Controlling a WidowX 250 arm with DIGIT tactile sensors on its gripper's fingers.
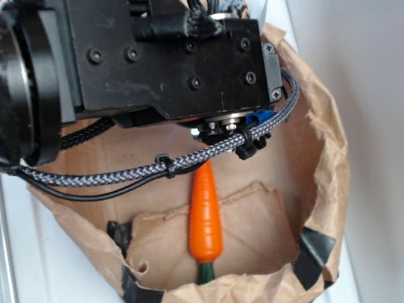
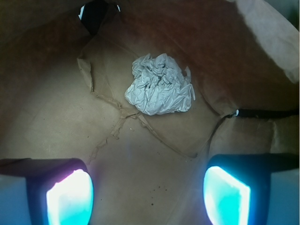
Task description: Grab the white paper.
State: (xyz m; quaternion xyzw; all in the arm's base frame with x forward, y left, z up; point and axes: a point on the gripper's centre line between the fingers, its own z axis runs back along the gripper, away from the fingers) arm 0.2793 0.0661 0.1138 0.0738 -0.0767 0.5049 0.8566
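The white paper (image 2: 159, 85), a crumpled off-white wad, lies on the brown floor of the paper bag in the wrist view, above the middle. My gripper (image 2: 147, 197) hangs over the bag floor below the wad, open, with nothing between its glowing cyan pads (image 2: 70, 199). The wad sits well clear of both pads. In the exterior view the arm's black body (image 1: 164, 44) hangs over the bag and hides both the wad and the fingers.
The brown paper bag (image 1: 321, 142) has rolled walls all round, patched with black tape (image 1: 314, 252). An orange carrot (image 1: 203, 215) with a green stem lies inside on the bag floor. A braided cable (image 1: 151, 166) crosses over the bag.
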